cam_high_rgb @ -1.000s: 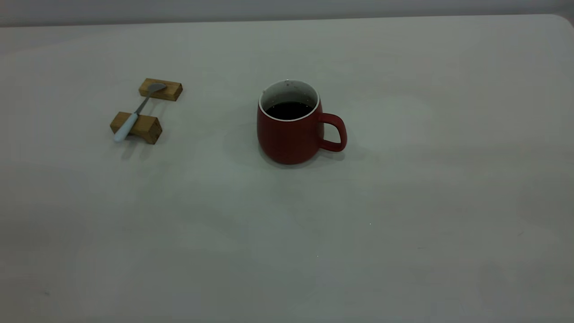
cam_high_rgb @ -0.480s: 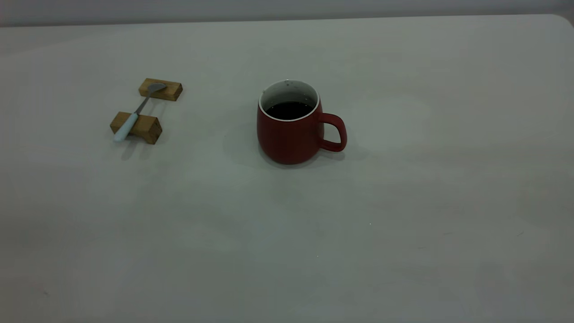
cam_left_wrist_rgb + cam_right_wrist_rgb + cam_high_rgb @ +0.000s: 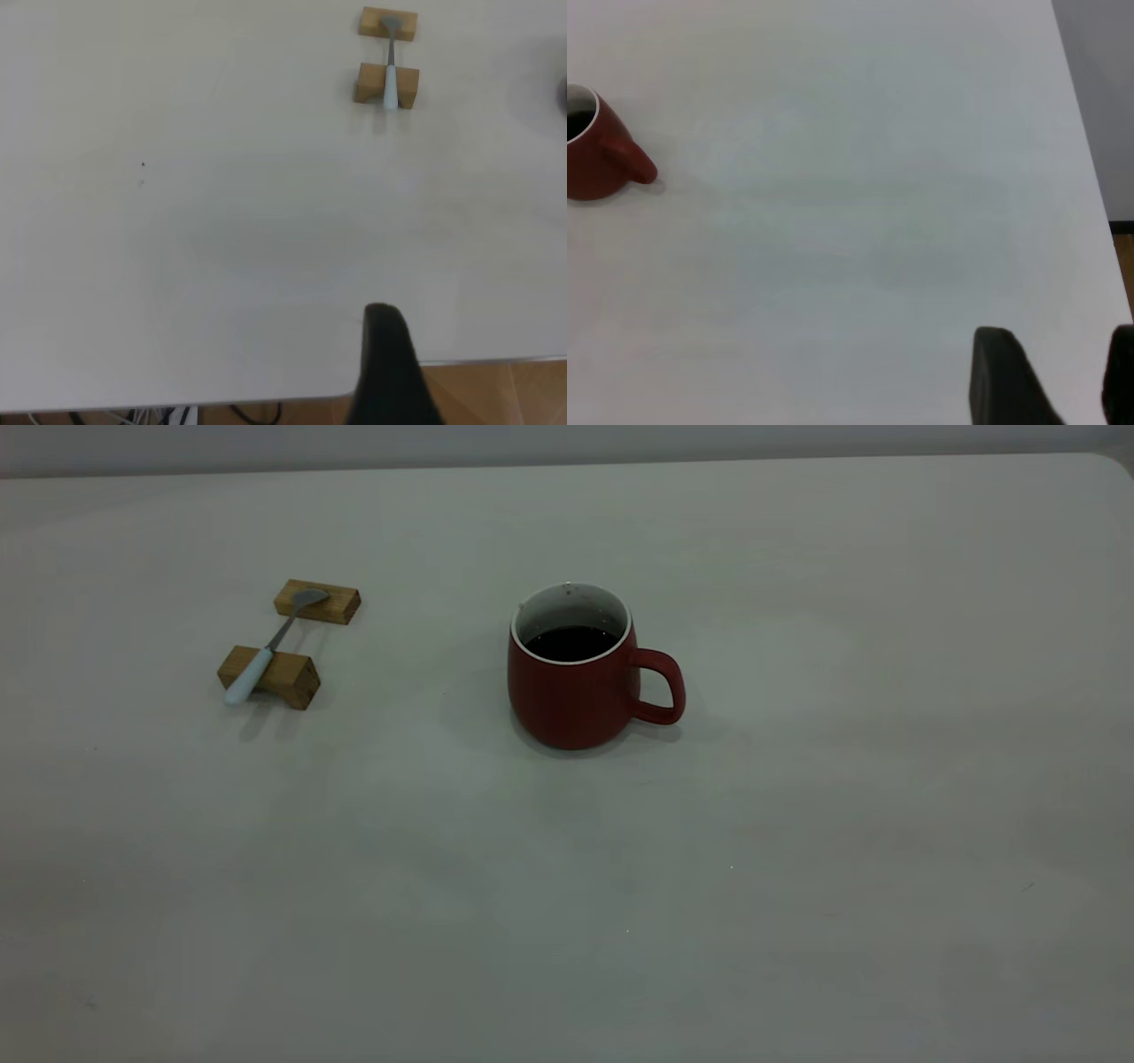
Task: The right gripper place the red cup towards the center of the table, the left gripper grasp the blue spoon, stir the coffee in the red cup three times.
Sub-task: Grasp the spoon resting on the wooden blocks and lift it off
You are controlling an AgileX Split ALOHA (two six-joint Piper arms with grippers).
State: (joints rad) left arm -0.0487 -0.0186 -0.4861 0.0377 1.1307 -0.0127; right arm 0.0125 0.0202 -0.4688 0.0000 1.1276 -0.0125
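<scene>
Standing mid-tabletop [image 3: 797,824], the dark red matte mug [image 3: 571,691] awaited stirring; the pale-handled spoon [image 3: 266,651] lay ungrasped; right hand [image 3: 1050,376] closing, left hand's state unclear.

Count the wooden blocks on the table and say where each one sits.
2. The farther block holds the blue spoon's bowl; the nearer block holds its handle. Both lie left of the red cup. None looks hidden.
</scene>
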